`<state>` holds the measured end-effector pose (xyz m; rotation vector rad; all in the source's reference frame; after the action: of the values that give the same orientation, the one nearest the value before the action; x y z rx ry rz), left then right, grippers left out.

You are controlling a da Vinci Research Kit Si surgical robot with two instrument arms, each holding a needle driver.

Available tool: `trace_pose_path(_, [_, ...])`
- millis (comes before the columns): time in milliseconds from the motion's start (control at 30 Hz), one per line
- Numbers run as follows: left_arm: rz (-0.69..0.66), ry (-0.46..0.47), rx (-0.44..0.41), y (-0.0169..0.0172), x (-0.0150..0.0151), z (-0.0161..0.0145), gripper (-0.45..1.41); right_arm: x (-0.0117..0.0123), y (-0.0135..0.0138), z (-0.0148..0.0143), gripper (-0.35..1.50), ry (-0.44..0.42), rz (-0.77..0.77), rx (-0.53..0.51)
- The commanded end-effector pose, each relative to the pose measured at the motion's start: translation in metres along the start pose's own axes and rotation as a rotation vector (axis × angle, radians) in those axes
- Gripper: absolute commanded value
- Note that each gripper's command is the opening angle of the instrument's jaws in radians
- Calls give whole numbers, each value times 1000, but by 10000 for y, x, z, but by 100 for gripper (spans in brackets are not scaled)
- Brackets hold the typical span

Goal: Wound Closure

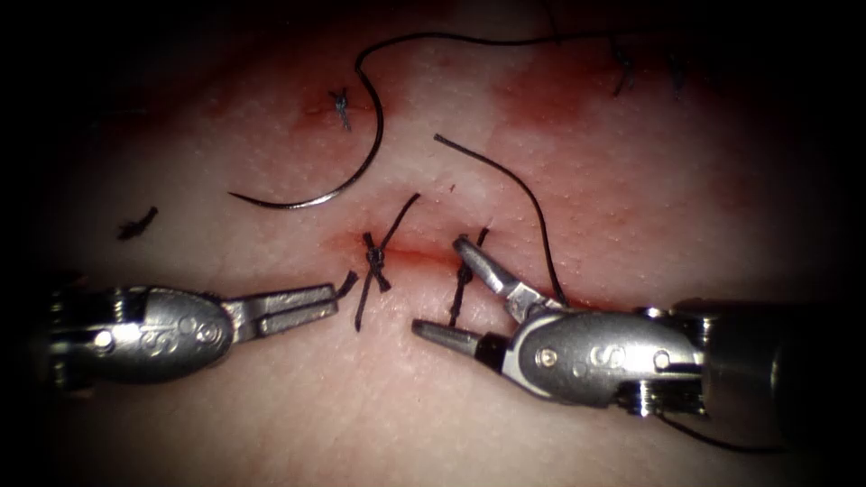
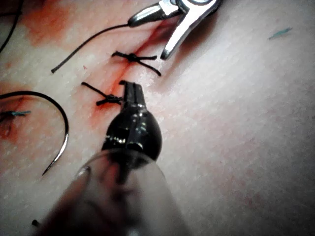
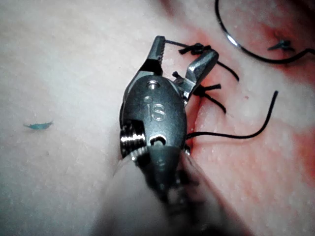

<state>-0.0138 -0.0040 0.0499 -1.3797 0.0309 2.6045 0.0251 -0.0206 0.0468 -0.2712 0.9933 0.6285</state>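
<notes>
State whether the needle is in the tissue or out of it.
Out: the needle lies free on the tissue, its whole curve visible, held by neither gripper.

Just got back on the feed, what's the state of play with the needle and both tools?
The needle lies loose on the tissue above the cut, not in the tissue and held by neither tool, its thread trailing off along the top. The left tool has its fingers shut on a short scrap of thread. The right tool is open, its fingers straddling the second stitch and holding nothing. A loose thread end curves beside it.
</notes>
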Motion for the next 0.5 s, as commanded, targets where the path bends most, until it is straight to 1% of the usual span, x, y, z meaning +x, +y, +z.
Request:
trace_pose_path(33, [-3,-8,16,2,-9,-2,-45,-8,-5,-15,121,-39,8,18])
trace_pose_path(100, [-1,-15,31,0,-24,-22,-45,-9,1,-27,104,-35,-58,50])
trace_pose_path(133, [-5,-17,35,0,-31,-28,-45,-9,3,-31,89,-28,-87,63])
trace_pose_path(200, [-23,-27,46,3,-48,-39,-45,-5,10,-40,76,-19,-159,75])
trace_pose_path(233, [-37,-31,52,4,-56,-42,-45,-3,12,-43,72,-14,-197,76])
trace_pose_path(267, [-46,-35,57,5,-63,-43,-45,-1,14,-46,49,-11,-224,80])
trace_pose_path(300, [-57,-44,62,5,-73,-45,-45,2,15,-49,14,-8,-222,88])
trace_pose_path(400, [-84,-68,53,2,-96,-44,-45,9,14,-55,-35,2,-216,115])
trace_pose_path(500, [-119,-91,53,-6,-119,-40,-45,14,9,-61,-35,8,-205,127])
